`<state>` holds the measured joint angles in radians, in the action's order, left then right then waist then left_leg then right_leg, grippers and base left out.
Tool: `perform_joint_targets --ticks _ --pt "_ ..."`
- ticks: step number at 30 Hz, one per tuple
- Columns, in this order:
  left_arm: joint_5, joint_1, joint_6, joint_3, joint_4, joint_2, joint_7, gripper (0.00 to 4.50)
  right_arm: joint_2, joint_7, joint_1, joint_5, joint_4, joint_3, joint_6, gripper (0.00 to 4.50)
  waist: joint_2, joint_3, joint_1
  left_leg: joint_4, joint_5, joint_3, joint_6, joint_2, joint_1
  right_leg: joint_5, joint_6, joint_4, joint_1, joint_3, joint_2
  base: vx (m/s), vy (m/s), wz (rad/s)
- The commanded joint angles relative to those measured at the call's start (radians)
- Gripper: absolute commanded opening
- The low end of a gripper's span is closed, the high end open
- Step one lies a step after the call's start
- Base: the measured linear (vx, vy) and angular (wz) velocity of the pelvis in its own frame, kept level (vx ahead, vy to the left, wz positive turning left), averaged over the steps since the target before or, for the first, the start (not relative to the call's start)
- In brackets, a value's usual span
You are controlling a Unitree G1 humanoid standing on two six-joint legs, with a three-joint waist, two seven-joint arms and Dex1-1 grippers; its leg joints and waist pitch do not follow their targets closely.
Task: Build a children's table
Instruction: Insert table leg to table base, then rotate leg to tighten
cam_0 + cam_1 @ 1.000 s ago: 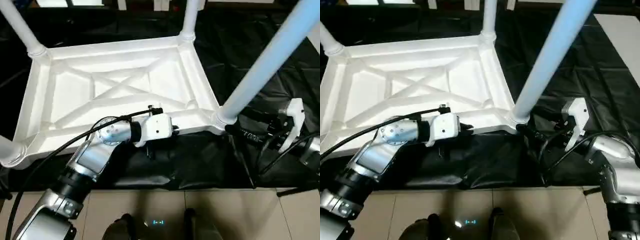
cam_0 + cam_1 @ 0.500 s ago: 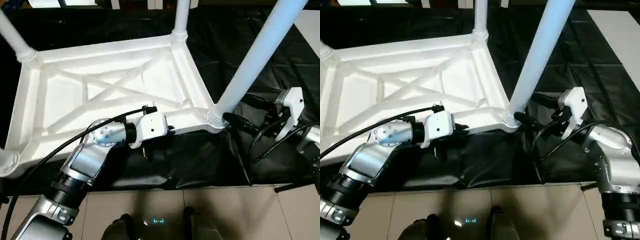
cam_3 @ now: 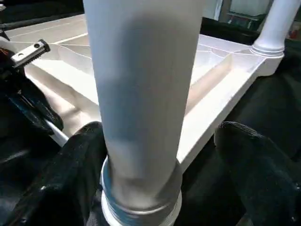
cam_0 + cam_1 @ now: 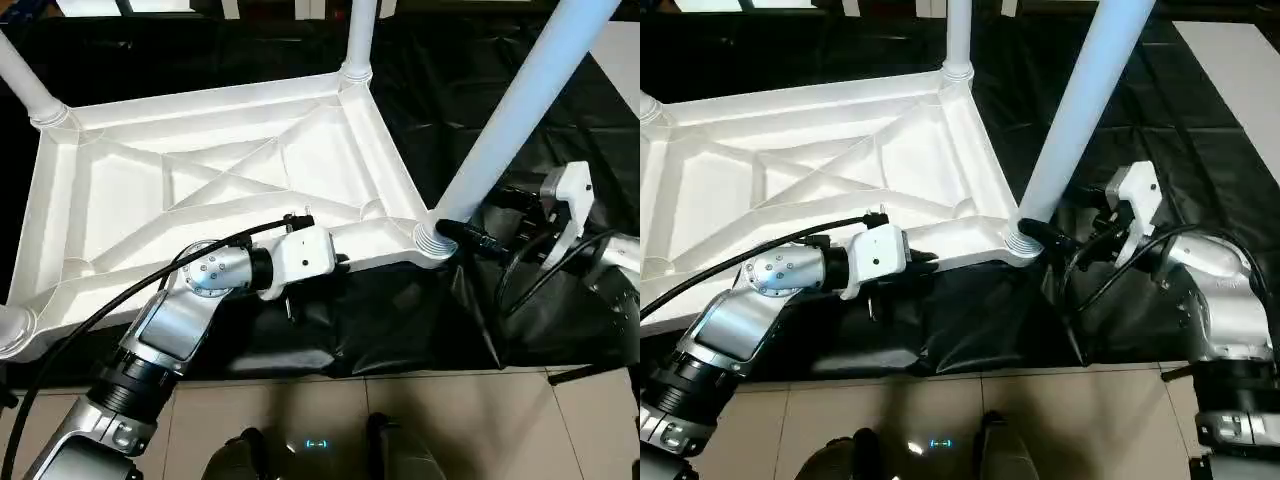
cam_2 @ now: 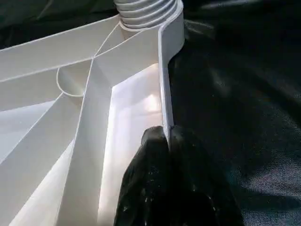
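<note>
The children's table lies upside down on the black-draped work table, its white tabletop (image 4: 210,190) showing the X-ribbed underside. Tube legs stand in the far left (image 4: 25,80), far right (image 4: 360,35) and near right (image 4: 520,110) corner sockets. My left gripper (image 4: 345,262) is shut on the tabletop's near rim (image 5: 165,94), with its black fingers (image 5: 155,155) pinching the thin wall close to the near right socket. My right gripper (image 4: 1045,235) stands open astride the base of the near right leg (image 3: 141,94). One finger (image 3: 70,179) lies beside the tube and the other finger (image 3: 254,174) stands well off it.
Crumpled black cloth (image 4: 390,320) covers the work table, whose near edge (image 4: 350,368) meets a beige tiled floor. Black cables loop from both wrists (image 4: 520,275). The near left socket (image 4: 12,325) is at the picture's left edge.
The whole view has shifted. My right gripper has edged in toward the base of the near right leg. The left gripper keeps the same hold on the rim.
</note>
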<state>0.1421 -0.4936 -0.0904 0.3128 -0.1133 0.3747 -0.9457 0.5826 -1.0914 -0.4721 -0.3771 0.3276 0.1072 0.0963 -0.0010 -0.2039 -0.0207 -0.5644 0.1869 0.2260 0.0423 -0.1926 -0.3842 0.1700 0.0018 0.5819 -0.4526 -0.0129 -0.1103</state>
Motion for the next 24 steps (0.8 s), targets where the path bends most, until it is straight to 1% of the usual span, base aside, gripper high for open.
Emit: perform_joint_targets --ticks 1,2,6,13,14,15,16,17,18,19,21,24 --pt "-0.001 0.06 -0.029 0.041 -0.055 0.005 -0.006 0.0 0.003 -0.014 -0.011 0.009 0.018 -0.01 -0.018 3.92 -0.025 0.073 0.009 0.038 -0.037 -0.01 -0.248 -0.026 0.02 -0.087 -0.319 -0.024 0.062 -0.005 -0.01 0.0 0.0 0.0" --pt "-0.001 0.06 -0.028 0.042 -0.056 0.005 -0.006 0.0 0.003 -0.024 -0.019 0.007 0.029 -0.015 -0.022 3.92 -0.026 0.074 0.008 0.037 -0.038 -0.009 -0.246 -0.025 0.02 -0.086 -0.321 -0.024 0.062 -0.005 -0.009 0.0 0.0 0.0" --pt "0.0 0.059 -0.028 0.045 -0.056 0.003 -0.006 0.0 0.001 -0.047 -0.039 0.005 0.057 -0.027 -0.023 3.92 -0.026 0.073 0.009 0.036 -0.031 -0.009 -0.245 -0.025 0.019 -0.076 -0.325 -0.024 0.062 -0.006 -0.009 0.0 0.0 0.0" --pt "-0.003 0.063 -0.029 0.049 -0.046 0.008 -0.016 0.0 -0.006 -0.087 -0.084 0.04 0.135 -0.058 -0.064 3.92 -0.026 0.077 0.009 0.032 -0.052 -0.009 -0.255 -0.025 0.02 -0.1 -0.337 -0.019 0.062 -0.004 -0.008 0.0 0.0 0.0" --pt "-0.003 0.065 -0.028 0.049 -0.045 0.01 -0.019 0.0 -0.006 -0.098 -0.096 0.041 0.15 -0.064 -0.068 3.76 -0.026 0.076 0.01 0.032 -0.053 -0.009 -0.26 -0.026 0.02 -0.102 -0.339 -0.019 0.062 -0.004 -0.009 0.0 0.0 0.0" --pt "-0.003 0.065 -0.027 0.049 -0.045 0.011 -0.019 0.0 -0.006 -0.101 -0.099 0.041 0.154 -0.064 -0.069 3.76 -0.026 0.076 0.009 0.032 -0.053 -0.009 -0.261 -0.026 0.019 -0.101 -0.341 -0.018 0.062 -0.004 -0.009 0.0 0.0 0.0" --pt "-0.004 0.065 -0.027 0.049 -0.045 0.011 -0.019 0.0 -0.006 -0.102 -0.101 0.041 0.156 -0.065 -0.069 3.62 -0.026 0.076 0.01 0.032 -0.052 -0.009 -0.261 -0.026 0.02 -0.101 -0.341 -0.019 0.062 -0.005 -0.009 0.0 0.0 0.0" --pt "-0.004 0.065 -0.028 0.049 -0.044 0.011 -0.019 0.0 -0.006 -0.102 -0.103 0.04 0.156 -0.065 -0.068 3.62 -0.028 0.075 0.009 0.032 -0.053 -0.009 -0.262 -0.026 0.019 -0.102 -0.341 -0.018 0.062 -0.005 -0.009 0.0 0.0 0.0" --pt "-0.004 0.066 -0.029 0.049 -0.042 0.012 -0.019 0.0 -0.005 -0.103 -0.105 0.04 0.157 -0.066 -0.068 3.48 -0.029 0.076 0.009 0.032 -0.052 -0.009 -0.262 -0.026 0.019 -0.097 -0.339 -0.018 0.063 -0.005 -0.009 0.0 0.0 0.0" --pt "-0.004 0.067 -0.029 0.049 -0.04 0.012 -0.019 0.0 -0.005 -0.104 -0.107 0.039 0.158 -0.066 -0.068 3.48 -0.029 0.075 0.009 0.032 -0.048 -0.009 -0.26 -0.026 0.019 -0.088 -0.338 -0.019 0.062 -0.005 -0.009 0.0 0.0 0.0" --pt "-0.004 0.069 -0.03 0.049 -0.038 0.013 -0.02 0.0 -0.004 -0.108 -0.111 0.038 0.162 -0.068 -0.071 3.34 -0.029 0.074 0.009 0.032 -0.035 -0.009 -0.254 -0.026 0.019 -0.067 -0.335 -0.02 0.061 -0.005 -0.01 0.0 0.0 0.0" --pt "-0.004 0.07 -0.03 0.05 -0.038 0.014 -0.02 0.0 -0.006 -0.115 -0.116 0.041 0.172 -0.067 -0.077 3.04 -0.029 0.073 0.009 0.033 -0.025 -0.009 -0.248 -0.026 0.018 -0.048 -0.332 -0.022 0.061 -0.005 -0.01 0.0 0.0 0.0"
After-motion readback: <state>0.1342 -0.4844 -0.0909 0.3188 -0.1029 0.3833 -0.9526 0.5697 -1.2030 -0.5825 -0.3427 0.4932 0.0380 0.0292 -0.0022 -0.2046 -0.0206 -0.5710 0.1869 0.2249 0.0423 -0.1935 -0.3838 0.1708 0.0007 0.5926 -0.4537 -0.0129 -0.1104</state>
